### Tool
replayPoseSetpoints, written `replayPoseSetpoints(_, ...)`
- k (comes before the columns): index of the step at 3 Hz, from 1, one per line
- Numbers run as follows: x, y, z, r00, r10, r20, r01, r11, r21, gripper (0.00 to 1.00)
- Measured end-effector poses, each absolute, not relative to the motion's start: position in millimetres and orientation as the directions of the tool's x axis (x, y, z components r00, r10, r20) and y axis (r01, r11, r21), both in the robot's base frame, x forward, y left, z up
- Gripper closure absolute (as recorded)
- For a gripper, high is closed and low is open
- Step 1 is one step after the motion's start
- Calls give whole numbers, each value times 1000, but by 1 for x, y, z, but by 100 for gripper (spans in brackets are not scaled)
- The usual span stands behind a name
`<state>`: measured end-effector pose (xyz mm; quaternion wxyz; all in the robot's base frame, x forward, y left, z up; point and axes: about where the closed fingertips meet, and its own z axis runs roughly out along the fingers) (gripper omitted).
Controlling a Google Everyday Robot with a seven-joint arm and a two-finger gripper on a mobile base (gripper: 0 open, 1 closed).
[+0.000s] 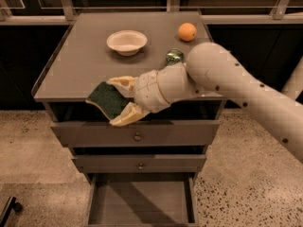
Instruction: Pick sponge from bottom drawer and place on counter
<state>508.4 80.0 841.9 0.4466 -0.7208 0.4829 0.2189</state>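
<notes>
The sponge (pixel 105 98) is in my gripper (pixel 112 102), pinched between the two pale fingers (pixel 124 83). The jaws are closed only as far as the sponge lets them. One finger is on its far edge and one on its near edge. Its dark green face is turned up, and its long axis runs across my jaws, so its left end juts out past my fingertips.

I'm holding it right at the front lip of the counter (pixel 80 65), towards the left corner. The bare grey top lies just beyond my fingertips and to their left. I can't tell whether the sponge is already high enough to clear the thin raised rim. I judge the placing depends on that: go forward over the lip, then set the sponge flat.

Further back and slightly right of my gripper is a white bowl (pixel 126 41), well clear of the landing spot. Right of that, a green-labelled jar (pixel 174 56) peeks out behind my wrist, with an orange (pixel 187 31) beyond it. My arm (pixel 236 84) comes in from the right, angling down over the right part of the counter to its front lip, wrist pointing left. The bottom drawer (pixel 140 202) stands open directly below my gripper.
</notes>
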Motion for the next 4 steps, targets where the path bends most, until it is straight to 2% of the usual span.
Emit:
replayPoseSetpoints(2,602,74,866,387,-594,-705,-910,-125,-394,100)
replayPoseSetpoints(3,632,58,867,332,-657,-676,-917,-56,-396,100)
replayPoseSetpoints(4,634,56,865,324,-664,-674,-918,-50,-393,82)
